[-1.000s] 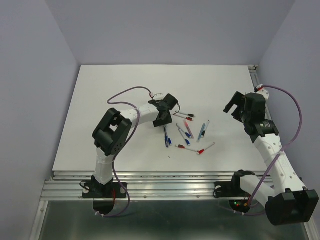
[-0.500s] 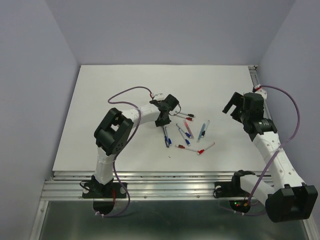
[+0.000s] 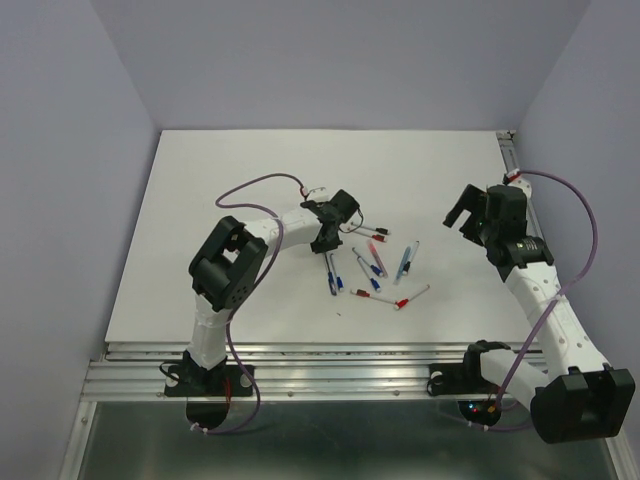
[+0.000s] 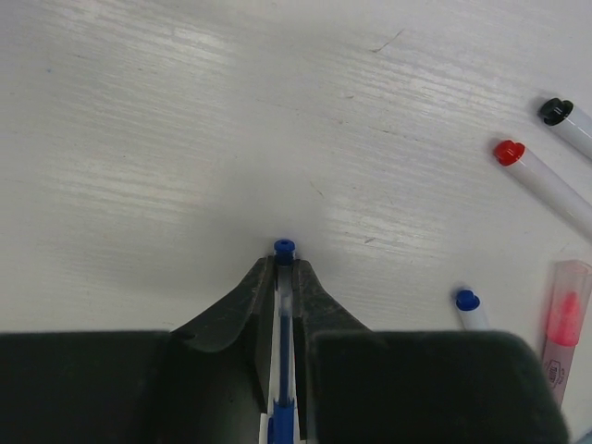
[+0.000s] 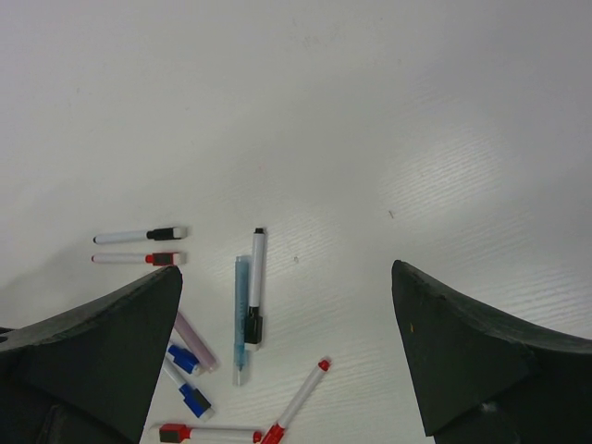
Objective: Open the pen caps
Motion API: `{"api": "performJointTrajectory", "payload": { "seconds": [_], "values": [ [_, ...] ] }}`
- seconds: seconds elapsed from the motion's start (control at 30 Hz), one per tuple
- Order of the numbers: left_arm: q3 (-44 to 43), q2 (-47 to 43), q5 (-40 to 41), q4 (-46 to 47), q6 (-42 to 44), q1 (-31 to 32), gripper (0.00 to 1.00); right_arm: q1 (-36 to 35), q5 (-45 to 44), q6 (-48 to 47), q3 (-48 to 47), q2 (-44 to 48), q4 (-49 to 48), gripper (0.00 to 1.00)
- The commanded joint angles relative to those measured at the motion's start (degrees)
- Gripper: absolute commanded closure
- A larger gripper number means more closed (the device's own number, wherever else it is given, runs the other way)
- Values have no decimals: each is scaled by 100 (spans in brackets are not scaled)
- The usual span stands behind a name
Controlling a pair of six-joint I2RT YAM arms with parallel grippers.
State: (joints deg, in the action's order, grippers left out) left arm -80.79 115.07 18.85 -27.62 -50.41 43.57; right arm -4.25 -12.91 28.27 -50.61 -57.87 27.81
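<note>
Several pens lie in a loose cluster (image 3: 378, 268) at mid-table. Their caps are short: blue caps (image 5: 185, 359), black caps (image 5: 252, 328) and red caps (image 5: 174, 432). My left gripper (image 3: 323, 240) is down at the cluster's left end. Its fingers (image 4: 319, 301) are pressed against the pale barrel of a blue pen (image 4: 284, 305). The pen's blue end plug (image 4: 284, 247) pokes out past the tips, and its blue cap (image 4: 282, 421) sits deep between the jaws. My right gripper (image 3: 465, 213) hovers to the right of the pens, wide open, with nothing between its fingers (image 5: 102, 351).
A pink-tinted pen (image 4: 564, 328), a red-ended pen (image 4: 532, 171) and a black-ended pen (image 4: 566, 120) lie to the right of the held pen. A metal rail (image 3: 300, 360) runs along the table's near edge. Lilac walls enclose the white table (image 3: 220, 170).
My left gripper's jaws have narrowed onto the blue pen's barrel. The right arm has shifted slightly, with its gripper still wide open.
</note>
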Motion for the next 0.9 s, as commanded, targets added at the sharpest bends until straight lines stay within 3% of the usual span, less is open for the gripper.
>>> {"api": "performJointTrajectory", "payload": {
  "seconds": [0.0, 0.2, 0.33, 0.47, 0.53, 0.57, 0.67, 0.87],
  "values": [
    [11, -132, 399, -508, -83, 37, 100, -14, 428, -128, 113, 65, -294, 0],
    [186, -1071, 786, -385, 198, 37, 100, -23, 2088, -199, 279, 381, -873, 0],
    [529, -1923, 1190, 228, 505, 29, 100, -14, 4149, -437, 437, 434, -1522, 0],
    [530, -2488, 1261, 643, 848, -15, 100, -128, 5578, -130, 543, 119, -2208, 0],
    [503, -2716, 1226, 844, 954, -24, 100, -522, 5476, -216, 474, -31, -2350, 0],
    [468, -2770, 1217, 907, 998, -24, 100, -1272, 4856, -347, 386, -145, -2298, 0],
    [381, -2928, 1182, 1118, 1060, -24, 100, -2524, 3965, -779, -220, -812, -2026, 0],
    [371, -3104, 1323, 1250, 990, -50, 100, -2914, 4314, -516, -651, -1762, -2737, 0]
  ]
}}
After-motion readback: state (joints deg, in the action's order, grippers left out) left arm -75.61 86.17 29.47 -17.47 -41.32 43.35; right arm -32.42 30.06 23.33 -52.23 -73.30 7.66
